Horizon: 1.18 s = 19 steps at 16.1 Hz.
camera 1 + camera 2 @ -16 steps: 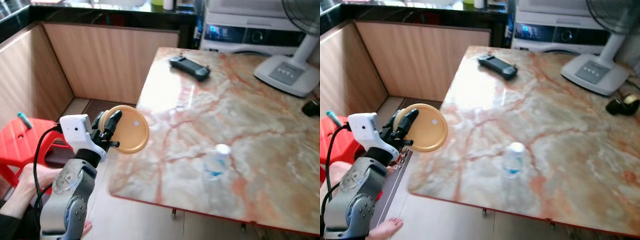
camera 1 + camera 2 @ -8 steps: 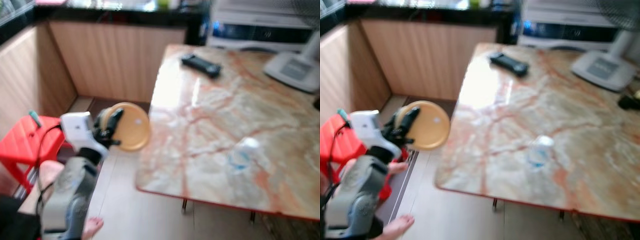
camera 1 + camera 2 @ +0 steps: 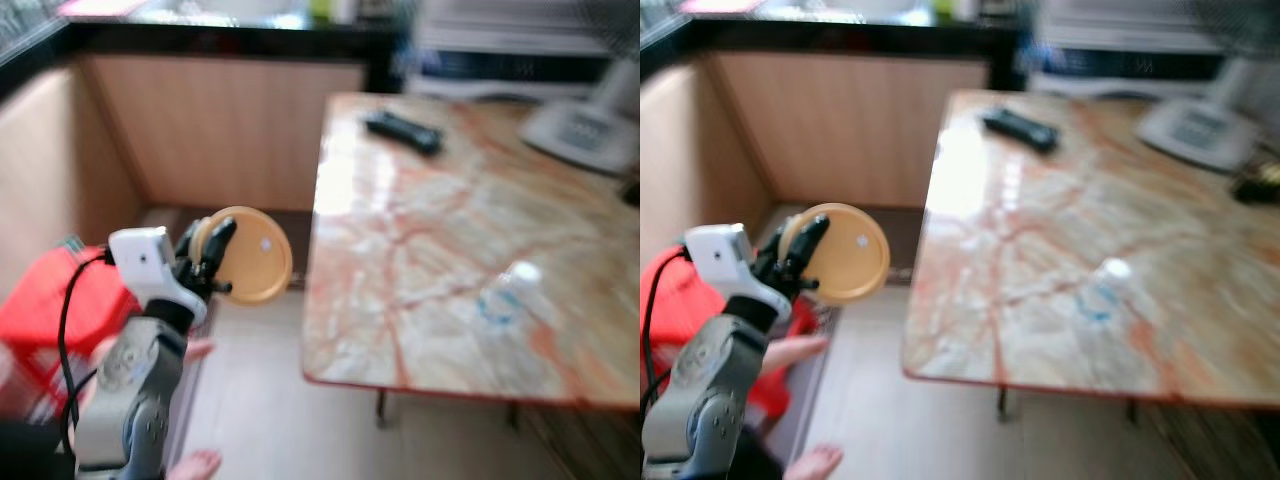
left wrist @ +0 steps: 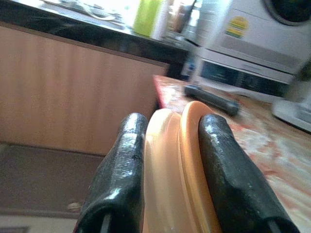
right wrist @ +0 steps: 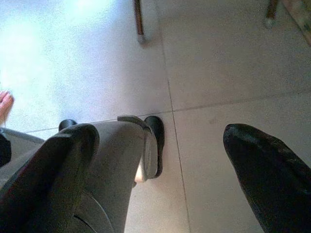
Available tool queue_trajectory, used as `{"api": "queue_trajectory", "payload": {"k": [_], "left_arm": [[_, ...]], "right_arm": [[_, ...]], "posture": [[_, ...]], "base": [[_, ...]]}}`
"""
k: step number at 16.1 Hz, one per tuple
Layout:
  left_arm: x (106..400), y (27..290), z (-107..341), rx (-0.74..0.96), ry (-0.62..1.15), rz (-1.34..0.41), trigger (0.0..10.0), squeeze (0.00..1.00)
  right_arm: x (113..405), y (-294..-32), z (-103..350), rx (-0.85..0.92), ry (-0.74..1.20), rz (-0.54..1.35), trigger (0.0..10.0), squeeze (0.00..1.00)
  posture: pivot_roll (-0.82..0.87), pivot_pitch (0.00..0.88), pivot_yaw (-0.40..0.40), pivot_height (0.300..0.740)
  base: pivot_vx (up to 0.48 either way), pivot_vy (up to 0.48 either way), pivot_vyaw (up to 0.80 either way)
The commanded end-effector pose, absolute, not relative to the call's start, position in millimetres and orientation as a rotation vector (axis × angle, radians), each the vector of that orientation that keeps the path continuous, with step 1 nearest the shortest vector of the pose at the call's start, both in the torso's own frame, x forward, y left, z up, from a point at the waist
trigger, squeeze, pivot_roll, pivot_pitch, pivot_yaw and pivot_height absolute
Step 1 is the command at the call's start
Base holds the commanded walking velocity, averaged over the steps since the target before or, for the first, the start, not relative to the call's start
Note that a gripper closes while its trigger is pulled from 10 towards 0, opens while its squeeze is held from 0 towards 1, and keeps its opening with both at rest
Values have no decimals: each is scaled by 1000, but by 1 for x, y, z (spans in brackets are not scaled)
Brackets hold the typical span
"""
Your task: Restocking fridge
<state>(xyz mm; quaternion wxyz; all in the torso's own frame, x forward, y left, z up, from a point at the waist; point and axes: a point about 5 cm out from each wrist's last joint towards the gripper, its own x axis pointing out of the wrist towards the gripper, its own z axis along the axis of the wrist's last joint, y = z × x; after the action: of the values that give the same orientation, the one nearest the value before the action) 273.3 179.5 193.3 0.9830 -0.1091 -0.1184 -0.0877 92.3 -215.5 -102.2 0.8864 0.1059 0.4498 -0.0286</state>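
Gripping yellow lid (image 4: 172, 165) | edge-on inside left claw (image 4: 170, 170) | apparently upright

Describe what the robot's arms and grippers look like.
The left arm has a silver-grey jointed shell, with a black cable looping up to a white boxy wrist unit. The left gripper has two long, glossy black fingers with rounded tips. The right gripper has matching black fingers.
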Motion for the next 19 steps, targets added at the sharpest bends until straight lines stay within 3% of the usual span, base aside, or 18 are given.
{"api": "queue_trajectory", "payload": {"k": [1, 19], "left_arm": [[273, 171, 200, -225, -270, -213, 10000, 0], [274, 166, 218, -98, -339, -233, 10000, 0]], "right_arm": [[82, -218, -104, 216, 973, -67, 10000, 0], [84, -219, -104, 210, 980, -60, 10000, 0]], "posture": [[119, 80, -28, 740], [127, 98, -33, 740]], "base": [[0, 0, -800], [0, -64, -800]]}}
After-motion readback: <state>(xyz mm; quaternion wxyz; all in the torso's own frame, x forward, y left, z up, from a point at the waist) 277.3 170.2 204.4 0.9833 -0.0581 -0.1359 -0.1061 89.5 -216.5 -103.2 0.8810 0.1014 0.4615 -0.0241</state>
